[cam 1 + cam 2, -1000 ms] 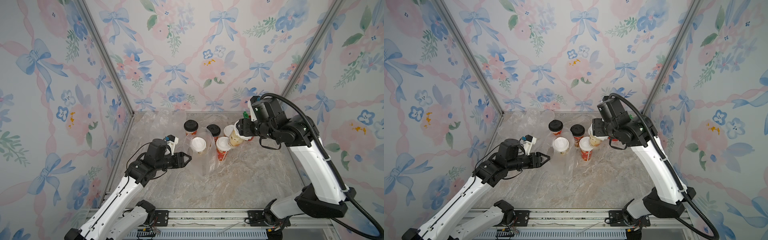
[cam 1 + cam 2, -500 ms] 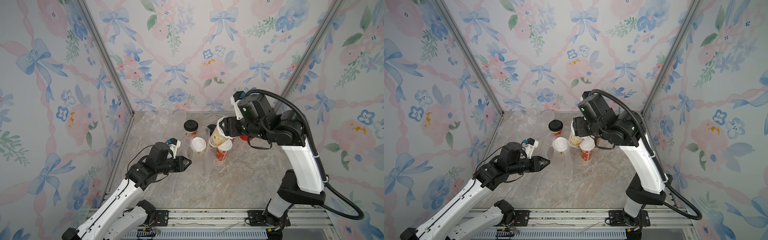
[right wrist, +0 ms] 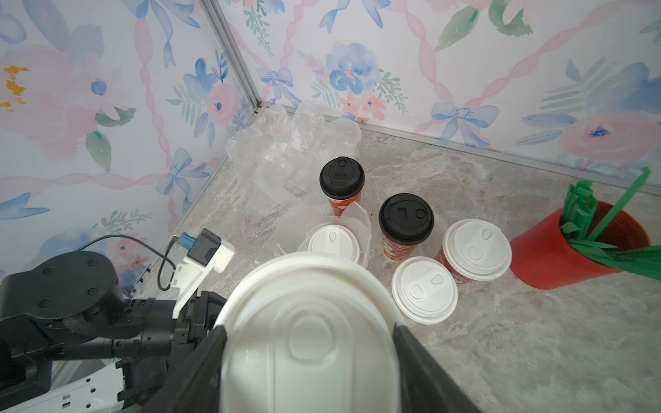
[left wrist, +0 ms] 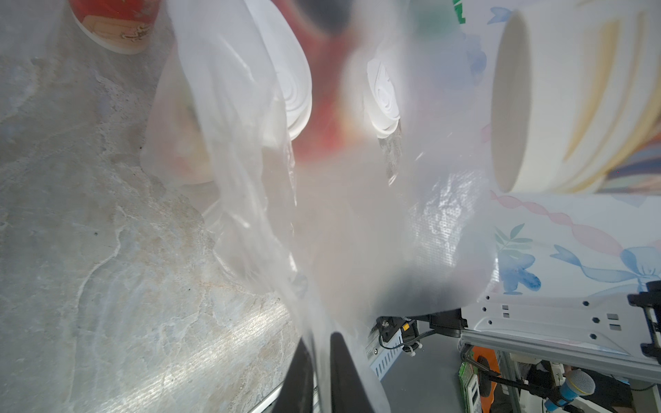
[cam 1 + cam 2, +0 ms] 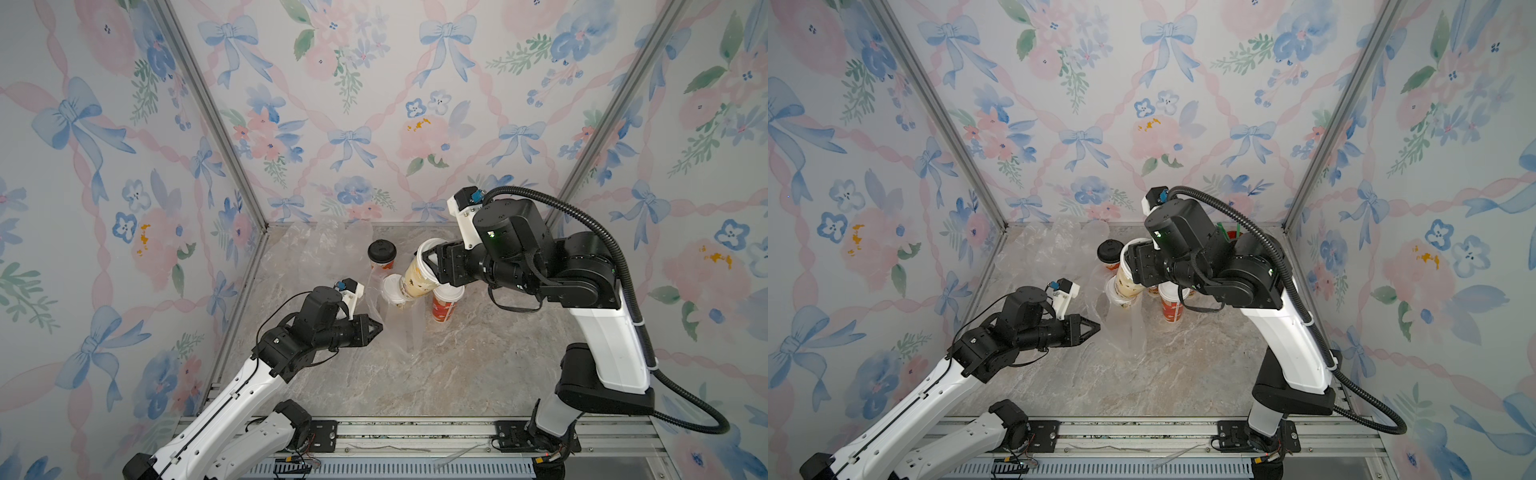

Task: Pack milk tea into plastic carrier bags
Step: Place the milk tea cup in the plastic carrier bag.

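My right gripper (image 3: 309, 328) is shut on a cream milk tea cup (image 5: 417, 278) with a white lid (image 3: 309, 357), held tilted in the air. Just below it stands a clear plastic carrier bag (image 5: 399, 328) with one white-lidded cup (image 3: 333, 243) inside. My left gripper (image 5: 376, 328) is shut on the bag's near edge; thin film runs between its fingers (image 4: 339, 372). Two black-lidded cups (image 3: 341, 177) (image 3: 406, 219) and two white-lidded red cups (image 3: 476, 248) (image 3: 424, 289) stand on the table.
A red lidless cup of green straws (image 3: 572, 250) stands right of the cups. More crumpled clear bags (image 3: 286, 143) lie in the back left corner. Floral walls close in three sides of the marble table (image 5: 478, 374).
My right arm has swung left with the cream cup, from beside the cup group to above the bag. My left gripper has closed on the bag's edge.
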`<state>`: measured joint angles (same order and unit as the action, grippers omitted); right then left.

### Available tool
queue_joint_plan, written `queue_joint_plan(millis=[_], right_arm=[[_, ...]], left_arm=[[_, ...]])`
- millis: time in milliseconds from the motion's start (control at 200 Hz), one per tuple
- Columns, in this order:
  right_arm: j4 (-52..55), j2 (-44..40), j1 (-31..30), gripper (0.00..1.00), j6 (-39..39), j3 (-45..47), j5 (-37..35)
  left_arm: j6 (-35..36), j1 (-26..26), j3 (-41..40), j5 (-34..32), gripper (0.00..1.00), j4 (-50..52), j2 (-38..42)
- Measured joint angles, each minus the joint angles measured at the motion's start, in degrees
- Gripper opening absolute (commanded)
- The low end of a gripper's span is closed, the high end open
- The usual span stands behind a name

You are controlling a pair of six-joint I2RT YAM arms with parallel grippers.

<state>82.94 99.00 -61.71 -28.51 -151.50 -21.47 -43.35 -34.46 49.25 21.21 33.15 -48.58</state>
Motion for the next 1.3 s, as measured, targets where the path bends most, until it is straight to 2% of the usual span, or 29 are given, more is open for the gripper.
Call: queue_joint_plan(millis=[405,800,1300], right_arm=[[-0.2,2.5,-1.3,0.63,-1.3,0.6,1.5],[-1.5,2.7,-1.2,0.62,-3.0,17.3,3.3],[-16.7,-0.1,0.6,0.6,-5.2,42.2,6.3]], left_arm=[[0.0,0.0,0.0,-0.9,0.05,0.0,0.0],[-0.4,0.0,0.7,-0.9,0.01,0.0,0.0],[-0.9,0.0,1.7,-0.8,0.0,0.0,0.1]])
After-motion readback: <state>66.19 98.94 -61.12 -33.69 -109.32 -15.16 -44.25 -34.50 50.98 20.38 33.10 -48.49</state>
